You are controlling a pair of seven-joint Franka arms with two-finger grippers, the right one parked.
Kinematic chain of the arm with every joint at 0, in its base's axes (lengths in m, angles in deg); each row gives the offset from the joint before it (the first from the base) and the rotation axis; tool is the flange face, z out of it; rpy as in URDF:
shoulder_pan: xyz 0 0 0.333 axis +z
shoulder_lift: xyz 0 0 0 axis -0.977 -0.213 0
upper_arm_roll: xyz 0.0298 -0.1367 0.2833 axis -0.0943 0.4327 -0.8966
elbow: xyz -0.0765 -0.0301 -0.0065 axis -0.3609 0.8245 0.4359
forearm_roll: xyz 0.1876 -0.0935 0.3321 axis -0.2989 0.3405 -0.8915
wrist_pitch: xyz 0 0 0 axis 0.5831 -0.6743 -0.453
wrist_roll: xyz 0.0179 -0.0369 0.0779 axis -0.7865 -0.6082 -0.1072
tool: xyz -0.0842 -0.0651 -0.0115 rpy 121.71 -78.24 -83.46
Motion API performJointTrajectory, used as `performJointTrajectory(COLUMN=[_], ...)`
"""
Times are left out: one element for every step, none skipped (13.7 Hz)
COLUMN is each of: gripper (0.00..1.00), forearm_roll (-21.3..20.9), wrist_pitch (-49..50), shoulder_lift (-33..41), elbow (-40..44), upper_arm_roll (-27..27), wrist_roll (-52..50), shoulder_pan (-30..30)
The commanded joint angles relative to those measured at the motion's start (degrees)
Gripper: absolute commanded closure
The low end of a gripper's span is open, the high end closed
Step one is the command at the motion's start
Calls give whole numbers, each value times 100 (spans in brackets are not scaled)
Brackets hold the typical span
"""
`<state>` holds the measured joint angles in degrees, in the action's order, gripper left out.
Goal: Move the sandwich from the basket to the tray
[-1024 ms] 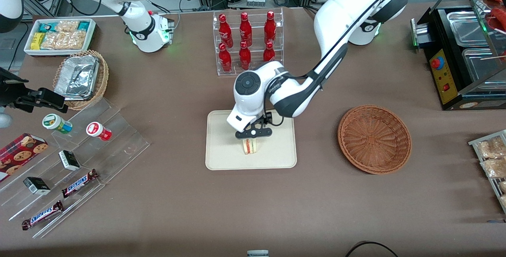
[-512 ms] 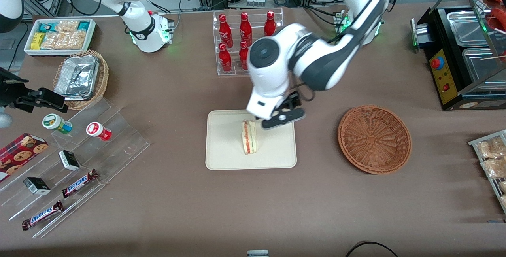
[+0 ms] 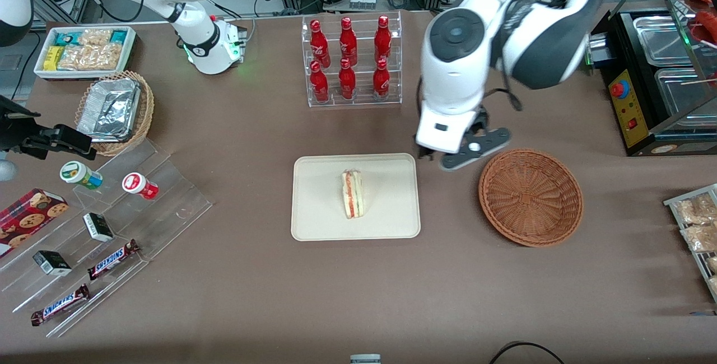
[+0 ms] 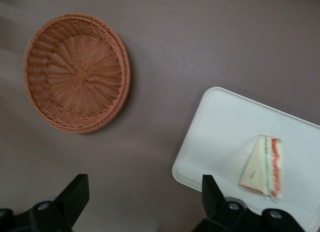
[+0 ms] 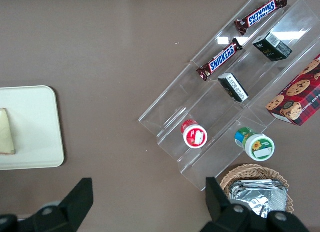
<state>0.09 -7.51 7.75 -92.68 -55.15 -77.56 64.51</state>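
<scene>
The sandwich (image 3: pixel 353 194) lies on its side in the middle of the cream tray (image 3: pixel 319 213). It also shows on the tray (image 4: pixel 220 137) in the left wrist view (image 4: pixel 263 167), and its edge shows in the right wrist view (image 5: pixel 6 132). The reddish-brown basket (image 3: pixel 530 197) stands empty beside the tray, toward the working arm's end; it also shows in the left wrist view (image 4: pixel 75 72). My left gripper (image 3: pixel 460 157) hangs high above the table between tray and basket. It is open (image 4: pixel 142 189) and holds nothing.
A rack of red bottles (image 3: pixel 350 61) stands farther from the front camera than the tray. A stepped acrylic display (image 3: pixel 112 224) with snacks, a tan basket with foil container (image 3: pixel 115 109) and a white snack bin (image 3: pixel 84 50) lie toward the parked arm's end. A black appliance (image 3: pixel 655 73) stands toward the working arm's end.
My left gripper has let go of the sandwich, risen off the tray and moved toward the basket. The sandwich stays on the tray.
</scene>
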Motion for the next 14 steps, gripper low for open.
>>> performJointTrajectory(gripper=[1,1,1,1,1,1,1,1,1,1,1,1,1,1], forearm_roll=[268,391,462,498,559,664,743,822,832,841,849,850,910,1068], wrist_pitch=[234,261,331,410,445,463,507,559,621,621,621,613,639,717], shoulder_lift=[456,552,623,676,737,764,825,843,852,861,861,861,869,896], elbow=[-335,-344,-335,-335,-335,-327,-318,-318,-318,-292,-291,-291,-283,-274], upper_arm_roll=[13,4,13,13,4,4,4,4,-5,-31,-40,-40,-58,-58], wrist_roll=[799,1142,1467,1749,2039,2320,2584,2831,3068,3227,3385,3613,3955,4254], shoulder_pan=[569,824,1035,1229,1405,1615,1800,1959,2047,2074,2240,2363,2434,2687])
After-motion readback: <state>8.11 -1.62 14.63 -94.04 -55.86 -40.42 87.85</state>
